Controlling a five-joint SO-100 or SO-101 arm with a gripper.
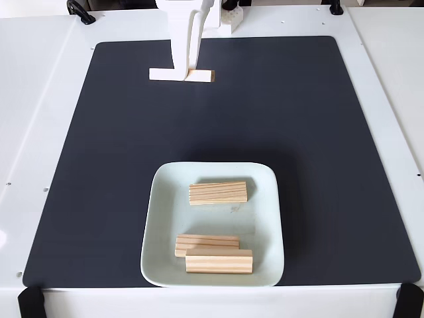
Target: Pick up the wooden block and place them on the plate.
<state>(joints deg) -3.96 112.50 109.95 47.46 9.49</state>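
A wooden block [202, 75] is held up above the black mat [99, 165] near its far edge. My white gripper [185, 74] comes down at a slant over the block's middle, one finger [179, 66] in front of it and the other behind. How tightly the jaws press the block is unclear from this angle. The pale mint plate [160, 218] sits at the near middle of the mat. It holds three more wooden blocks: one [218, 192] toward its far side, and two [207, 242] [219, 261] side by side near its front edge.
The mat covers most of a white table [40, 99]. The arm's white base [228, 20] stands at the far edge. Black clamps [32, 301] sit at the near corners, and a black cable [81, 12] lies at the far left.
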